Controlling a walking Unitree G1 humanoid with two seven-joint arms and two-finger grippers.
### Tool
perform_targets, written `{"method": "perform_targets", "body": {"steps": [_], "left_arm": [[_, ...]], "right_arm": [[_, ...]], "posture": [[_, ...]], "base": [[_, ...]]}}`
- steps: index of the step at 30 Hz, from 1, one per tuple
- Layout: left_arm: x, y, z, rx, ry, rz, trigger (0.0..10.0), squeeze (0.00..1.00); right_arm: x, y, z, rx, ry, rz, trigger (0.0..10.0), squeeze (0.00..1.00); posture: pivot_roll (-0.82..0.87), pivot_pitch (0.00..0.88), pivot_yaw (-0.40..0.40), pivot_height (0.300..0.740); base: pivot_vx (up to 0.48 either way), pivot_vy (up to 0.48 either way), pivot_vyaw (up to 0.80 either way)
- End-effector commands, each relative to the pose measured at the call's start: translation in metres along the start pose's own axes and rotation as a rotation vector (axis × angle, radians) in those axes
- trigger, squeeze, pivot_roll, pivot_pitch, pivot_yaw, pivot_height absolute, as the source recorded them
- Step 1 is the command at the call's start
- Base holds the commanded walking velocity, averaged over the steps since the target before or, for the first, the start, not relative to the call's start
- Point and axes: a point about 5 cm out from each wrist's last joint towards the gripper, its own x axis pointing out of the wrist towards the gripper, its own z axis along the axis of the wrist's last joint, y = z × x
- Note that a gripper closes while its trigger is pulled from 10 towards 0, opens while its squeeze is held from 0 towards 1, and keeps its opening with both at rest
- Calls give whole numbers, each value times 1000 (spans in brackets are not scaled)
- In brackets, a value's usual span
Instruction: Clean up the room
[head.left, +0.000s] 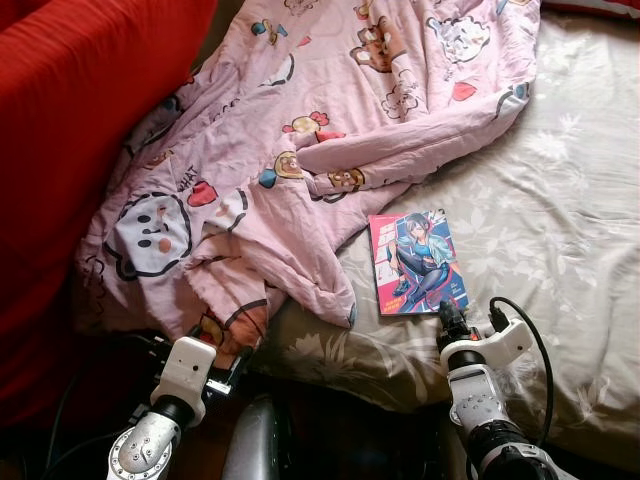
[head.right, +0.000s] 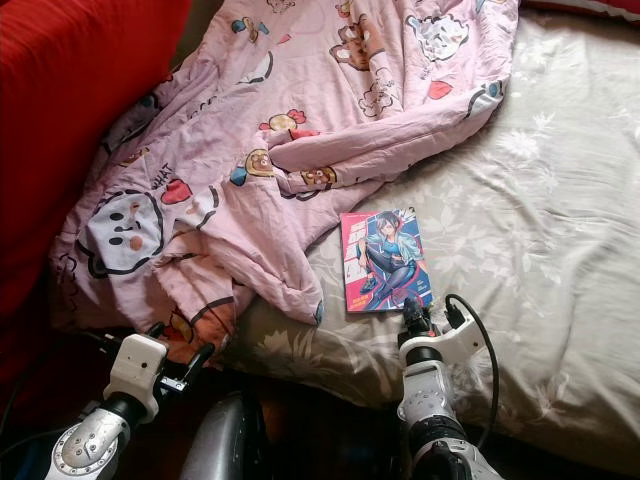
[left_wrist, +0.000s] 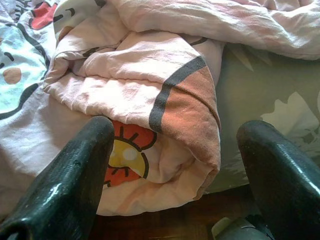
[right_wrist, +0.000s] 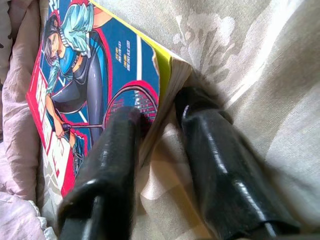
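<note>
Where the pink quilt (head.left: 300, 130) bunches beside the red sofa (head.left: 70, 130), you can read "WHAT" printed above a white cartoon face; the lettering on the comic book (head.left: 417, 262) is too small to make out, though its cover shows a figure with dark hair. You see the book lying flat on the floral bedsheet (head.left: 560, 230), just off the quilt's edge at about its 4 o'clock. From the right gripper (head.left: 452, 318), the book sits at 11 o'clock, touching it. In the right wrist view, you find one black finger (right_wrist: 107, 165) resting on the cover and the other finger (right_wrist: 220, 165) lying on the sheet beside the page edges, so the near corner of the book sits between them, not gripped. Your left gripper (left_wrist: 175, 175) is spread wide at the foot of the bed, its fingers on either side of a folded quilt corner with an orange patch, not closed on it.
</note>
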Motion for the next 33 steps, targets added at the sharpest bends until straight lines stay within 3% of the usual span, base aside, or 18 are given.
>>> {"method": "perform_targets", "body": {"steps": [1,10,13,17,20,28,33], "left_arm": [[-7,-3,-14,20,72,-23,10000,0],[-2,-3,-13,23,69,-29,10000,0],[-1,-3,-12,26,66,-25,10000,0],[6,-4,-11,24,60,-21,10000,0],[8,-6,-12,21,57,-21,10000,0],[15,-13,-12,7,48,-29,10000,0],[17,-15,-13,1,43,-26,10000,0]], "right_arm": [[-14,-15,-36,22,155,-65,0,0],[-12,-13,-34,12,151,-57,0,0],[-11,-11,-31,-19,142,-48,0,0],[-6,1,-22,-141,103,42,0,0],[-5,1,-18,-145,77,57,0,0],[-13,-9,-8,-210,-6,94,0,0],[-28,-27,-6,-266,-59,73,0,0]], "posture": [[232,377,142,574],[227,374,142,574],[225,373,141,574],[195,361,131,574],[180,355,127,574],[136,341,112,574],[116,335,98,574]], "base": [[0,0,0],[0,0,0],[0,0,0],[0,0,0],[0,0,0],[0,0,0],[0,0,0]]}}
